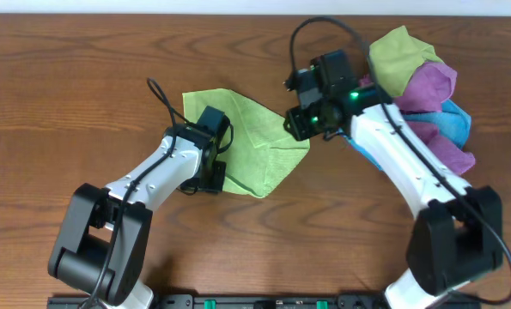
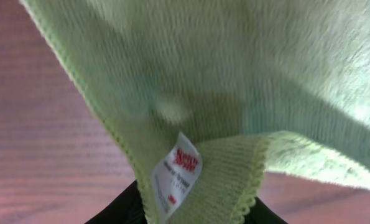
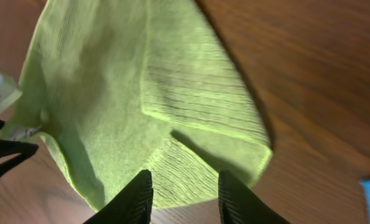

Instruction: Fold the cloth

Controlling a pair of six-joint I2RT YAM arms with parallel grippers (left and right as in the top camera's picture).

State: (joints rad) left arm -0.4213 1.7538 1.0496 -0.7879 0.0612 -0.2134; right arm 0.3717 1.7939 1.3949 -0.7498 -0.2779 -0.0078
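Lime-green cloth [image 1: 255, 142], partly folded — the right gripper [image 3: 185, 190], parted well above it, is not in place to pinch it; whether the left gripper [image 2: 191, 214] grips, I cannot tell.

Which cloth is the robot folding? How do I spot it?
Find the middle of the wooden table. The cloth there is bright lime green with a white tag, apart from the heap of purple, blue and duller green cloths.

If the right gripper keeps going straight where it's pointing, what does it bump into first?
The lime-green cloth. Its folded edge lies right in front of the right gripper, though depth is hard to judge.
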